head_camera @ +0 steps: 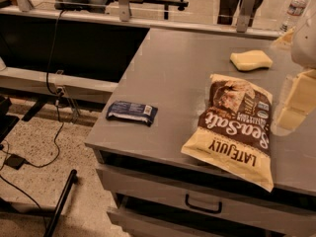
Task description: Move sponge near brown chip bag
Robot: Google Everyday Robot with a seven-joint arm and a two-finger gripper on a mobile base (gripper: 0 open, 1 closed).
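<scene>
The pale yellow sponge (251,60) lies flat on the grey table (173,78), toward the back right. The brown chip bag (234,126) lies flat nearer the front right, its cream end pointing at the front edge, its dark brown end toward the sponge. A short gap of bare table separates the two. My gripper (295,102) hangs at the right edge of the view, just right of the bag's upper part and in front of the sponge. Its pale yellow fingers (301,94) point down and left and hold nothing.
A small dark blue snack packet (132,112) lies near the table's front left corner. A water bottle (296,9) stands at the back right. The table has drawers below its front edge (202,204). Cables and a chair base are on the floor at left.
</scene>
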